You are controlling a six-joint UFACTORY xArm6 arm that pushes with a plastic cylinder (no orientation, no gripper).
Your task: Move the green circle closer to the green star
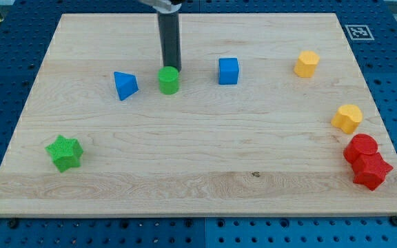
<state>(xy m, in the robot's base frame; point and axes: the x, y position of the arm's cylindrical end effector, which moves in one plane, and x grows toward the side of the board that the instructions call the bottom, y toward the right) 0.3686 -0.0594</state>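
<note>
Green circle point(169, 80) sits near the tabletop's point(198, 186) top, with my tip point(171, 67) touching it at 12 o'clock. Green star point(65, 153) lies well apart at 8 o'clock. My tool is one plain rod with no jaws, cut off up top.

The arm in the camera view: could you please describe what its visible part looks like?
Only a straight dark grey rod shows, round in section, with a faint lighter sheen along its length. At the view's top it enters a pale metallic collar, cut off by the frame. My tip ends plain and blunt. No cables, markings or labels are visible.
</note>
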